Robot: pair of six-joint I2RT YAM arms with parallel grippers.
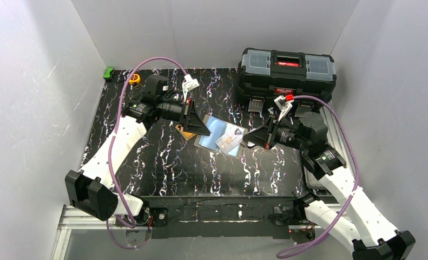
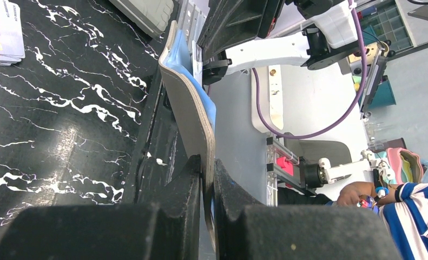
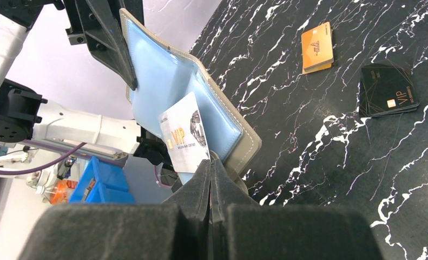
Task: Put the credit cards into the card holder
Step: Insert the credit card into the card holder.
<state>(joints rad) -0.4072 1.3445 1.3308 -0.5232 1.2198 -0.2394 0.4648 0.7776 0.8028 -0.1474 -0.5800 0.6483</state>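
Note:
The card holder (image 1: 214, 131) is open, taupe outside and pale blue inside, and held tilted above the table. My left gripper (image 1: 203, 128) is shut on its left edge; in the left wrist view the holder's wall (image 2: 192, 111) stands between the pads (image 2: 207, 176). My right gripper (image 1: 248, 138) is shut on a white VIP credit card (image 1: 230, 142). In the right wrist view that card (image 3: 184, 132) lies against the holder's blue inside (image 3: 163, 81), above my gripper (image 3: 211, 165). More pale cards (image 2: 3, 32) lie on the table.
An orange card block (image 3: 317, 46) and black VIP cards (image 3: 387, 89) lie on the black marbled table. A black toolbox (image 1: 287, 73) stands at the back right. A green item (image 1: 109, 72) and a yellow one (image 1: 134, 79) sit at the back left.

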